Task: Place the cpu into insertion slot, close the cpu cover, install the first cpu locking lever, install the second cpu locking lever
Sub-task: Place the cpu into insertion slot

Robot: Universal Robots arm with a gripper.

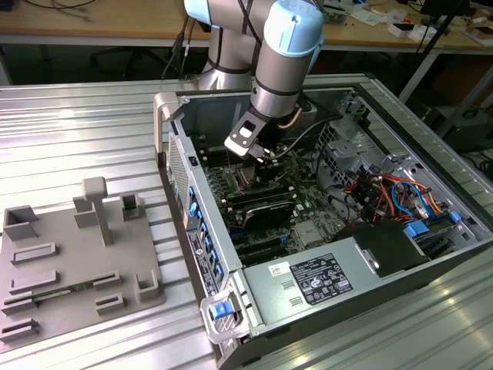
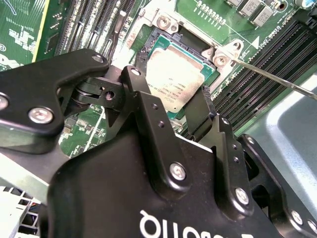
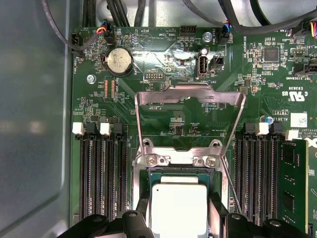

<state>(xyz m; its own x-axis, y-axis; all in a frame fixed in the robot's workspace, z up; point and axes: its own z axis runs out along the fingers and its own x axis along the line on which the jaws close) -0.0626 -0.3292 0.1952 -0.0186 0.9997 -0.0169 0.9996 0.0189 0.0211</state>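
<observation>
Broadly, the open computer case (image 1: pixel 202 254) lies on its side on the ribbed metal worktop (image 1: pixel 77 139), toward the exterior view's right edge, and the arm reaches down into it. Inside, the green motherboard (image 3: pixel 148 49) carries the insertion slot (image 3: pixel 178 159) between two banks of long black memory slots. The cpu cover (image 3: pixel 190 92) is swung open, its silvery frame reaching out from its hinge at the slot's rim.

The cpu (image 3: pixel 178 210) lies flat in the slot, metal face up. I judge it light, stiff and thin, with a smooth lid that could slip and a delicate contact side. The safe hold is therefore on two opposite edges, kept level, with no pressing on the face.

That is where the fingers (image 2: pixel 148 114) sit: just the chip's width apart, one close against each of two opposite edges. They look to be pinching it, though how firmly they press I cannot tell.
</observation>
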